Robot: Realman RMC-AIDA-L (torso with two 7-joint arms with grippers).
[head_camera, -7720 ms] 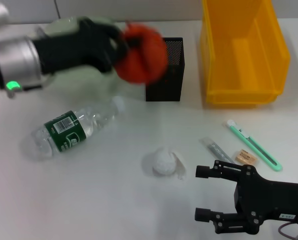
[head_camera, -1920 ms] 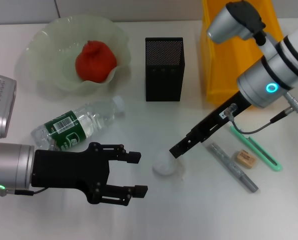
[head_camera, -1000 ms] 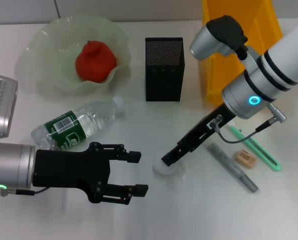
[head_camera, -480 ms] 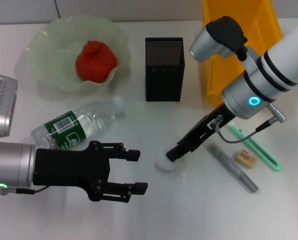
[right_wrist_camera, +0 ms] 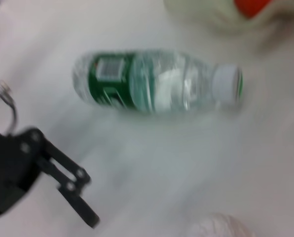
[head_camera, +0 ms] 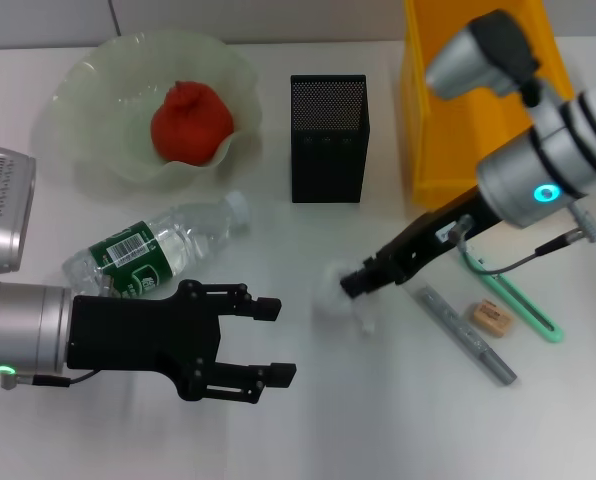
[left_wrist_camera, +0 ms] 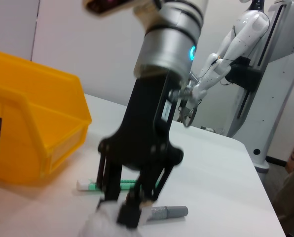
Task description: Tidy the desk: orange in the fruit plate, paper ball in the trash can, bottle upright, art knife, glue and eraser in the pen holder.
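My right gripper (head_camera: pixel 354 284) is shut on the white paper ball (head_camera: pixel 331 293) and holds it just above the table, right of centre. In the left wrist view the same gripper (left_wrist_camera: pixel 125 210) pinches the ball (left_wrist_camera: pixel 105 223). My left gripper (head_camera: pixel 283 341) is open and empty at the front left. The orange (head_camera: pixel 190 122) lies in the pale green fruit plate (head_camera: pixel 78 80). The bottle (head_camera: pixel 153 255) lies on its side and also shows in the right wrist view (right_wrist_camera: pixel 157 89). The grey glue stick (head_camera: pixel 465 335), eraser (head_camera: pixel 490 316) and green art knife (head_camera: pixel 513 297) lie at the right.
The black mesh pen holder (head_camera: pixel 328 140) stands at the back centre. The yellow bin (head_camera: pixel 478 100) stands at the back right, just behind my right arm. In the left wrist view the bin (left_wrist_camera: pixel 28 118) is beyond the ball.
My right gripper has closed on the paper ball and raised it, shifting up and to the right. The left arm has moved forward and down and opened its gripper.
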